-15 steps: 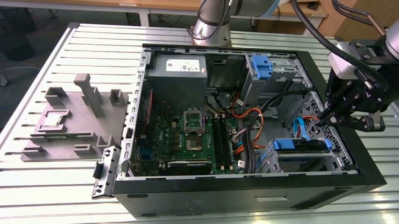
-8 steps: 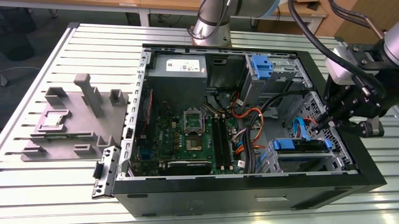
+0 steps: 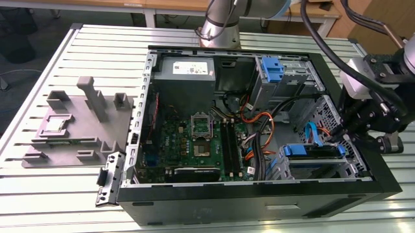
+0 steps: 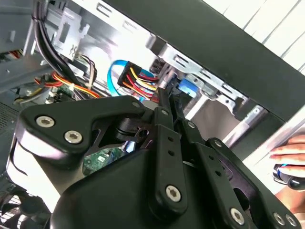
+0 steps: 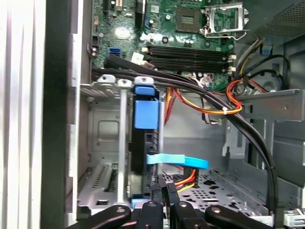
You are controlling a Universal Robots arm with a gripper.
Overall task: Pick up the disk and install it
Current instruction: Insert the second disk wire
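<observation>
Right now the disk (image 3: 312,151) sits on its edge in the metal drive cage (image 3: 343,167) at the corner of the open computer case (image 3: 259,194), its blue rail (image 5: 144,112) facing up. The gripper (image 5: 164,200) reaches in at the disk's end, just beside the plugs. Its fingers (image 4: 167,121) look close together, but I cannot tell if they pinch the disk. Wires crowd this spot: a blue cable (image 5: 177,161), red and yellow wires (image 5: 183,181), and thick black ones (image 5: 190,88). A finger could catch a wire and tug a plug loose. A crooked push could jam the disk. A person's hand (image 4: 290,155) rests near the case outside and could get bumped.
</observation>
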